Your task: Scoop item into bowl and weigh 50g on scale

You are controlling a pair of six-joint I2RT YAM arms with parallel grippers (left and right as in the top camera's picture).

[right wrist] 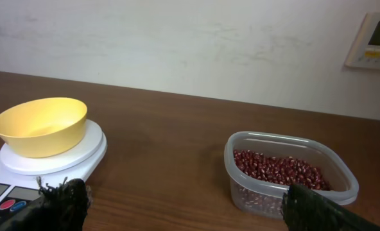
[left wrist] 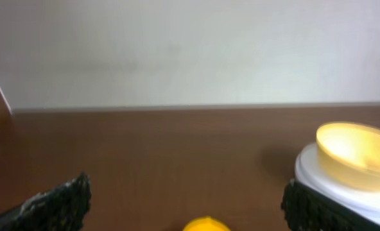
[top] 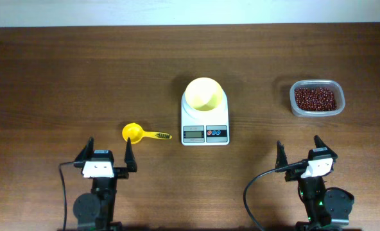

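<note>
— What sits ahead of my left gripper (top: pixel 110 144)?
— The yellow scoop (top: pixel 145 134), just ahead and slightly right, handle pointing at the scale (top: pixel 205 133). To its left I see bare table (top: pixel 49 77).
— And my right gripper (top: pixel 299 144)?
— Open wood up to the bean tub (top: pixel 293 102). The gap between tub and scale is wide. The bowl (top: pixel 205 94) tops the scale

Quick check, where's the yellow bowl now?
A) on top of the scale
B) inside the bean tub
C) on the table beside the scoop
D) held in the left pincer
A: in the overhead and right wrist views, the bowl rests on the platform of the scale, with neither arm touching it.
</note>
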